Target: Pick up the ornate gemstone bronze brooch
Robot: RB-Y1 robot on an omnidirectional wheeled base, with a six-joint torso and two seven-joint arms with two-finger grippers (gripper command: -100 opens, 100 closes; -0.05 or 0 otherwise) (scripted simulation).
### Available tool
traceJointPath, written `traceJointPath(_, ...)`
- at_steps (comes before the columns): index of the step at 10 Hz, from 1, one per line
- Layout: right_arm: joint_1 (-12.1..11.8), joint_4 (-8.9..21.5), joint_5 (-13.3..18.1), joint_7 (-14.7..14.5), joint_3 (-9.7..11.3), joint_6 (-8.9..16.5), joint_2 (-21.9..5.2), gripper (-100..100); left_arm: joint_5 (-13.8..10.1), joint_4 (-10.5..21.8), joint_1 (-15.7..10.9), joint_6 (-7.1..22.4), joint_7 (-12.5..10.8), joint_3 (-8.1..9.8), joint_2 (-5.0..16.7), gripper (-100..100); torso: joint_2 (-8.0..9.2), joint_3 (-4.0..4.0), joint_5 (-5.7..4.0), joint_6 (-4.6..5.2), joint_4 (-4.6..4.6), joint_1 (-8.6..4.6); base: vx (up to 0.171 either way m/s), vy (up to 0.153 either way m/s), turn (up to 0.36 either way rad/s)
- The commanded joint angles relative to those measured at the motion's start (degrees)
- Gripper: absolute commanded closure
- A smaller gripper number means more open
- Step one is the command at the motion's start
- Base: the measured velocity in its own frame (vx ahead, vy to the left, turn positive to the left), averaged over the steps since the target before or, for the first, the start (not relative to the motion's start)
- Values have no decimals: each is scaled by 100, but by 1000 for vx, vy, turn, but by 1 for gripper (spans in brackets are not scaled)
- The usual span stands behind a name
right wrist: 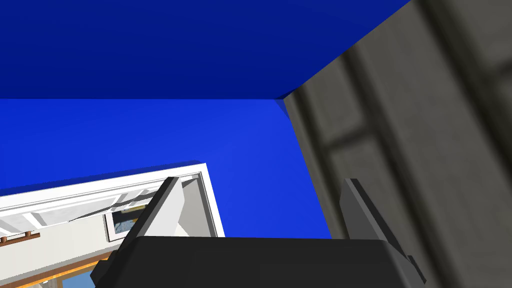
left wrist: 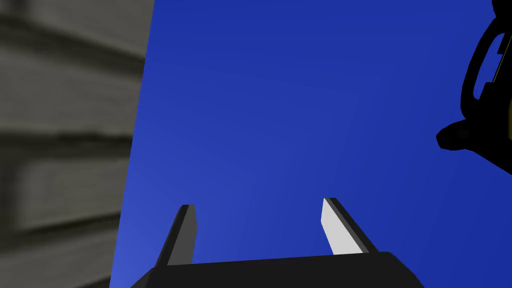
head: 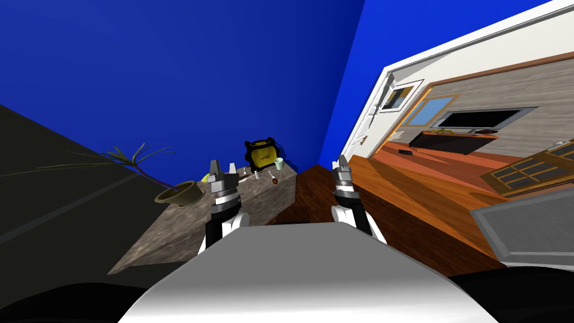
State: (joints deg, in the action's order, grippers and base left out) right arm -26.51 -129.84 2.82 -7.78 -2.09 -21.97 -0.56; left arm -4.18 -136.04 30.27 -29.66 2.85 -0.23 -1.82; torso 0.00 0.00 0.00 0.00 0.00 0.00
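A small brown, reddish-tipped piece (head: 274,180), which may be the brooch, lies on the mottled stone table top (head: 185,230) near its far right corner; it is too small to tell for sure. My left gripper (head: 223,168) hovers above the table, left of that piece, fingers pointing at the blue wall. In the left wrist view the left gripper (left wrist: 260,225) stands open with nothing between its fingers. My right gripper (head: 340,162) is raised over the wooden floor beside the table, and the right wrist view shows the right gripper (right wrist: 262,210) open and empty.
On the table stand a potted plant (head: 180,193) at the left, a black and yellow object (head: 262,153) against the wall, a pale cup (head: 278,164) and a few tiny items (head: 257,175). An open doorway (head: 387,120) is at the right.
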Motion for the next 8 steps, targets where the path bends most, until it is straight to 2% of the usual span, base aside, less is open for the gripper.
traceJointPath(1, 0, 0, 0, 0, 0, 0, 0, 0, -27, 5, -28, 117, 19, -3, 233, -100, 0, 0, 0, 0, 0, 0, -19, -30, -17)
traceJointPath(4, 1, 0, 0, 0, 1, 0, 1, 0, -126, 27, -142, 541, 95, -9, 692, -100, 16, 9, -5, 1, 3, -23, -47, -68, -23)
traceJointPath(5, 1, 0, 0, 0, 1, 0, 1, 0, -126, 27, -142, 590, 95, -9, 692, -100, 20, 11, -7, 1, 4, -31, -50, -70, -7)
traceJointPath(6, 1, 0, 0, 0, 1, 0, 1, 0, -170, 38, -198, 807, 132, -10, 816, -100, 20, 12, -7, 0, 5, -27, -55, -71, -21)
traceJointPath(7, 1, 0, 0, 0, 1, 0, 1, 0, -170, 38, -198, 821, 132, -10, 816, -100, 21, 12, -6, 1, 5, -28, -42, -51, -12)
traceJointPath(8, 1, 0, 0, 0, 1, 0, 1, 0, -218, 51, -263, 1056, 174, -10, 924, -100, 18, 11, -5, 0, 4, -21, -43, -51, -23)
